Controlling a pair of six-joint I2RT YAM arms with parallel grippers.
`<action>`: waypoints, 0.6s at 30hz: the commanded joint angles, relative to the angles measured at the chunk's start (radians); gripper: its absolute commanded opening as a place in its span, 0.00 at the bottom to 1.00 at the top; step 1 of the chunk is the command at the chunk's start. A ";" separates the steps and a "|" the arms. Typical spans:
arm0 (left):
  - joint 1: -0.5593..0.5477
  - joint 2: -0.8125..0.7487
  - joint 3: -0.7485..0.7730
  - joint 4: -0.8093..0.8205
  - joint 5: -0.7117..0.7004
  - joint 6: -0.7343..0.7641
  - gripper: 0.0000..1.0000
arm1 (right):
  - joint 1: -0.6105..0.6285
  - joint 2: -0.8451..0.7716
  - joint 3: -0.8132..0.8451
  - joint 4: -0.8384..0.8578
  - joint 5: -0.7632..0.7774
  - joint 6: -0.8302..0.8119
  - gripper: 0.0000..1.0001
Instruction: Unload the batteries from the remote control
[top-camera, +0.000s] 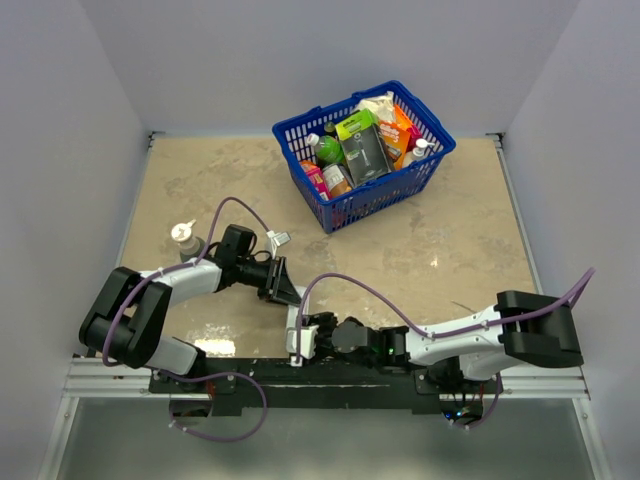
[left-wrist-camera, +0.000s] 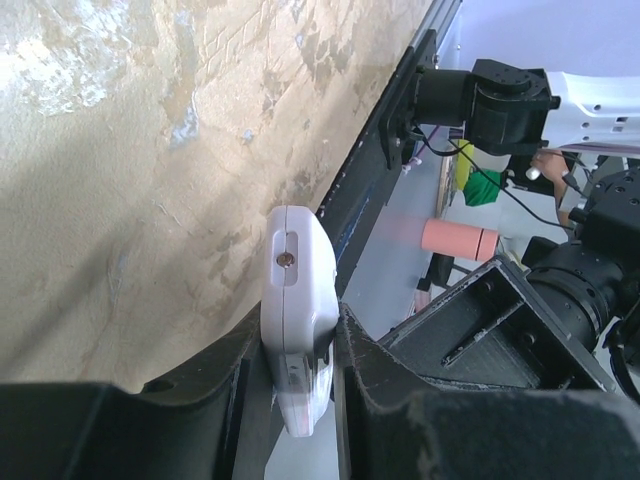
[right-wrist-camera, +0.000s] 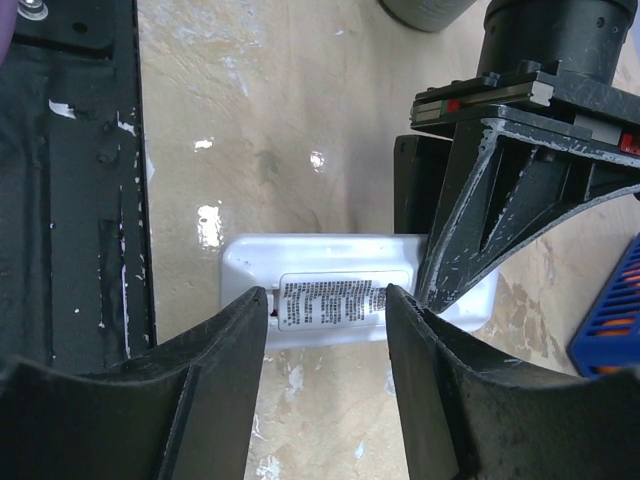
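Remote control, white, at the table's near edge: clamped at its 3 o'clock end by the left gripper, long axis laid 9-to-3, at 12 o'clock just beyond the parted, empty right gripper (right wrist view).

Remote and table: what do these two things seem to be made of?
Remote: probably white plastic, smooth and slightly glossy, with rounded moulded corners and a printed label.
Table: looks like beige stone-pattern laminate, glossy, since bright light reflections show on it; real stone cannot be excluded.
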 joint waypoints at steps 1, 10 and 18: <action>-0.008 0.004 0.004 0.026 0.071 -0.025 0.00 | 0.000 0.034 0.046 -0.018 0.043 -0.020 0.54; -0.008 0.011 0.003 0.030 0.074 -0.029 0.00 | 0.003 0.074 0.050 0.037 0.211 -0.045 0.50; -0.008 0.018 0.003 0.029 0.073 -0.032 0.00 | 0.002 0.058 0.027 0.083 0.245 -0.071 0.50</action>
